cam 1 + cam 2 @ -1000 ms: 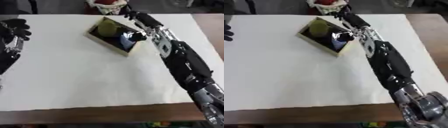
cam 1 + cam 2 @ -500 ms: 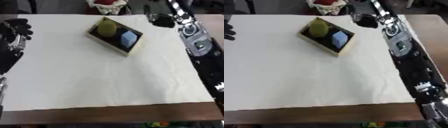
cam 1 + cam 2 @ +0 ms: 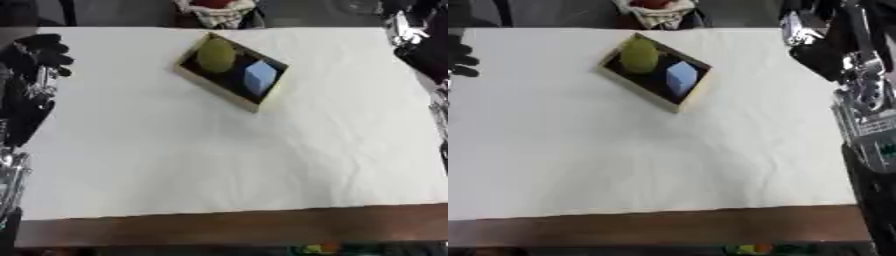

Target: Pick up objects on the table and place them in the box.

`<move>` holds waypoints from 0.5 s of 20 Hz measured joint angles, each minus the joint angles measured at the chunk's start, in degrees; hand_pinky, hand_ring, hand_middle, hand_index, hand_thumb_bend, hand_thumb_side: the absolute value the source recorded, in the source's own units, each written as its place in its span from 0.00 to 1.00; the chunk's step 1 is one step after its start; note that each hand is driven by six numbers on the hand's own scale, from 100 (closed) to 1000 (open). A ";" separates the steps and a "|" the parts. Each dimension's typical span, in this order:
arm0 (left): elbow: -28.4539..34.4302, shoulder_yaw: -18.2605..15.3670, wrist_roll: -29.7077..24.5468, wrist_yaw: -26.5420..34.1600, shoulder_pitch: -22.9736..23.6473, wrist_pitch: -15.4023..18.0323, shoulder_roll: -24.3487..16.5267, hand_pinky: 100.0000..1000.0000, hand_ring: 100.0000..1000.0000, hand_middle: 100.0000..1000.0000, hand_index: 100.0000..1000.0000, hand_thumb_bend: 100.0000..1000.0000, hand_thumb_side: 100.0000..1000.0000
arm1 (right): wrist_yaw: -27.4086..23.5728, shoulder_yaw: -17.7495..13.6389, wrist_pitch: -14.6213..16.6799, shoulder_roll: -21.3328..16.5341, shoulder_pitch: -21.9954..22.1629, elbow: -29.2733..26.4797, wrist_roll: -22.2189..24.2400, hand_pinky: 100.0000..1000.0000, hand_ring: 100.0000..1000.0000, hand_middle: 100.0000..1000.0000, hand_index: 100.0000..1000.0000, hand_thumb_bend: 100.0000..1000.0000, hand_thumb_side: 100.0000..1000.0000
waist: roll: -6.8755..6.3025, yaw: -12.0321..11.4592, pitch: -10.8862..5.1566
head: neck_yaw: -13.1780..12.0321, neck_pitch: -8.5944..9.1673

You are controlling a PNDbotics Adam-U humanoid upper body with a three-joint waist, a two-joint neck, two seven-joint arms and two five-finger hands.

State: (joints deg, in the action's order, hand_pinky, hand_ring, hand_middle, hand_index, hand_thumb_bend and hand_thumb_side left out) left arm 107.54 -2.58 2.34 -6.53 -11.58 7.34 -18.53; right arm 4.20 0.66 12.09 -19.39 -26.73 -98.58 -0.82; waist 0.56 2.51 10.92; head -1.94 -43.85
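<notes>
Cream cloth covers the surface [image 3: 219, 165], and on it, toward the far side, we see the box [image 3: 187, 73] lying askew, a shallow tan tray with a dark inside. A yellow-green fruit [image 3: 215, 55] fills its far end and a pale blue block [image 3: 260, 77] sits just beside it at the near end; both are inside the walls. Beyond the far edge of the cloth sits a pale bundle [image 3: 656, 11] with something red on top, which we cannot make out.

The left eye view shows most of our left hand [image 3: 42, 50] at the left edge, black, above the cloth with fingers partly curled round nothing. The right eye view catches only a few dark fingertips of it at the left border.

The right arm [image 3: 859, 95] shows far better in the right eye view: a black and silver limb running down the right side, well apart from the box. Its hand [image 3: 800, 27] seems to be the blurred silver part at the top right; we cannot tell how its fingers stand. The left eye view shows only a sliver of it in the upper right corner.
</notes>
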 measured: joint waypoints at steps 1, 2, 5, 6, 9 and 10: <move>-0.12 -0.02 0.11 0.00 0.08 0.17 0.21 0.57 0.61 0.60 0.75 0.00 0.60 | -0.15 -0.37 -0.18 0.63 1.14 -0.74 -0.06 0.66 0.64 0.61 0.85 0.00 0.36 | -0.06 0.19 0.06 | -0.11 0.00; -0.14 -0.02 0.22 0.00 0.10 0.31 0.51 0.57 0.61 0.60 0.75 0.00 0.61 | -0.33 -0.71 -0.36 1.20 2.15 -1.38 -0.12 0.66 0.64 0.61 0.84 0.00 0.37 | -0.09 0.33 0.09 | -0.20 0.00; -0.28 -0.03 0.32 0.05 0.34 0.65 1.28 0.57 0.61 0.59 0.75 0.00 0.62 | -1.13 -1.00 -0.64 2.57 4.07 -2.64 -0.34 0.65 0.63 0.60 0.83 0.00 0.39 | -0.08 0.31 0.25 | -0.26 0.00; -0.47 -0.02 0.27 0.10 0.36 0.70 1.56 0.57 0.61 0.59 0.75 0.00 0.62 | -1.41 -0.99 -0.67 2.87 4.41 -2.87 -0.31 0.65 0.63 0.59 0.83 0.00 0.39 | -0.08 0.26 0.29 | -0.25 0.00; -0.72 -0.01 0.24 0.28 0.39 0.77 2.06 0.57 0.61 0.59 0.75 0.00 0.62 | -2.17 -0.97 -0.80 3.48 5.15 -3.33 -0.13 0.65 0.62 0.59 0.82 0.00 0.38 | -0.15 0.09 0.30 | -0.24 0.00; -0.83 -0.01 0.27 0.33 0.39 0.81 2.06 0.57 0.60 0.59 0.75 0.00 0.62 | -2.35 -0.96 -0.86 3.65 5.23 -3.49 -0.07 0.65 0.62 0.59 0.81 0.00 0.38 | -0.22 -0.01 0.30 | -0.23 0.00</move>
State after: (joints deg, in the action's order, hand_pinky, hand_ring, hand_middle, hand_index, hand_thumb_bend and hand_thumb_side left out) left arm 106.71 -2.60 2.61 -6.20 -11.19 8.15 -16.47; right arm 1.84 -0.30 11.23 -15.74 -21.50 -102.07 -0.89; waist 0.34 2.50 11.21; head -2.18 -43.85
